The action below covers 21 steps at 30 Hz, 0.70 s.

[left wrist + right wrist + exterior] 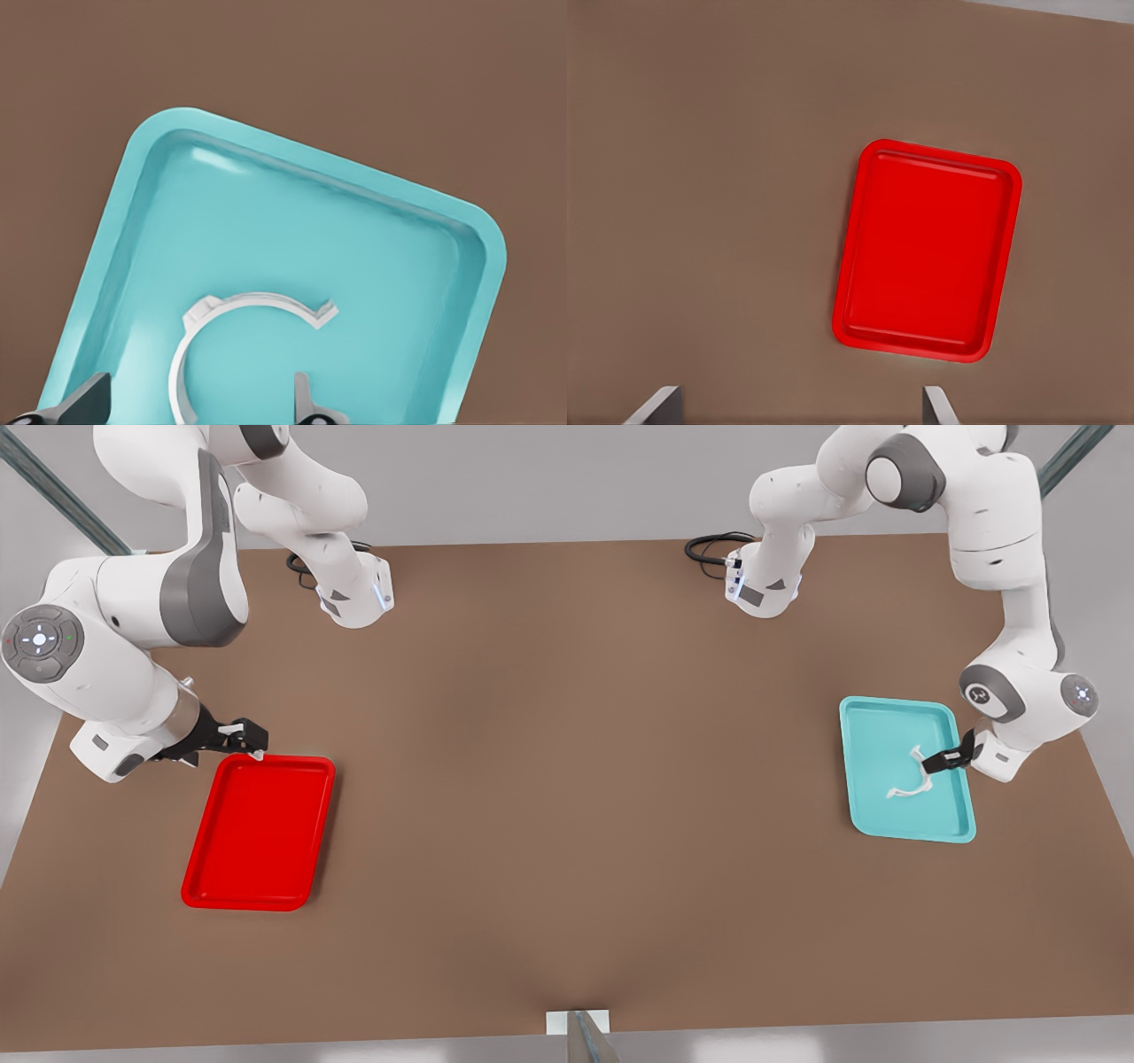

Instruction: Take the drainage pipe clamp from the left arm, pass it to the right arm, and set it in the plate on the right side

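Observation:
The white drainage pipe clamp [912,779] lies inside a teal tray [886,707] at the front view's right. My left gripper [944,760] is low over that tray, open, its fingers straddling one side of the clamp's arc. In the left wrist view the clamp [257,305] curves between the two black fingertips of the left gripper [195,394], above the teal tray [310,159]. The red plate [257,833] lies at the front view's left. My right gripper [252,740] hangs open beside its far edge, holding nothing. The right wrist view looks down past the right gripper [797,400] on the plate [926,248].
Both arm bases [354,598] [762,589] stand at the table's far edge with black cables beside them. Bare brown tabletop [576,779] stretches between the two trays. A small white bracket [578,1023] sits at the near edge.

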Each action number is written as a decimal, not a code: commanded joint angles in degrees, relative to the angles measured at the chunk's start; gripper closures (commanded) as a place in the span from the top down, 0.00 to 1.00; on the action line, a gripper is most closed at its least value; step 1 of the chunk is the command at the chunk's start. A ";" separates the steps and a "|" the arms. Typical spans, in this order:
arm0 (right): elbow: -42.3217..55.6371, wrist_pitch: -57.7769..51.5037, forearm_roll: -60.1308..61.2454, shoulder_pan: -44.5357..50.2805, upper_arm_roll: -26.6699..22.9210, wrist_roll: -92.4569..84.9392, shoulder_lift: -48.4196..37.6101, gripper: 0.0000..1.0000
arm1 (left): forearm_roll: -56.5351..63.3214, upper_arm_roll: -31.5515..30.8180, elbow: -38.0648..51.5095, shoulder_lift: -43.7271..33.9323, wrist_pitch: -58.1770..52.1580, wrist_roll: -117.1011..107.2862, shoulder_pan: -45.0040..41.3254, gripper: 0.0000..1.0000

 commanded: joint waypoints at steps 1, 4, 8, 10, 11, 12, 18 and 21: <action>0.02 0.01 0.04 0.00 0.00 -0.49 -0.11 1.00 | -0.51 0.02 -0.84 0.82 6.67 25.03 0.02 1.00; 0.02 0.01 0.04 0.00 0.00 -0.49 -0.03 1.00 | -1.99 0.11 -1.98 2.66 7.29 25.03 0.11 1.00; 0.02 0.01 0.04 0.00 0.00 -0.49 -0.03 1.00 | -5.69 0.02 -2.68 4.51 7.55 25.03 0.73 0.94; 0.11 0.01 0.04 0.00 0.00 -0.49 -0.03 1.00 | -6.75 0.02 -2.68 5.12 7.55 25.04 0.81 0.82; 0.11 0.01 0.04 0.00 0.00 -0.49 -0.03 1.00 | -6.75 0.11 -2.68 5.21 7.55 25.12 0.90 0.76; 0.11 0.01 0.04 0.00 0.00 -0.49 -0.03 1.00 | -6.75 0.11 -2.68 5.56 7.55 25.12 0.90 0.76; 0.02 -0.08 0.04 0.00 0.00 -0.49 -0.11 1.00 | -6.75 0.02 -2.59 6.88 8.25 25.21 0.90 0.65; 0.02 0.01 0.04 0.00 0.00 -0.49 -0.03 1.00 | -6.75 0.02 -2.59 6.88 8.25 25.47 0.90 0.55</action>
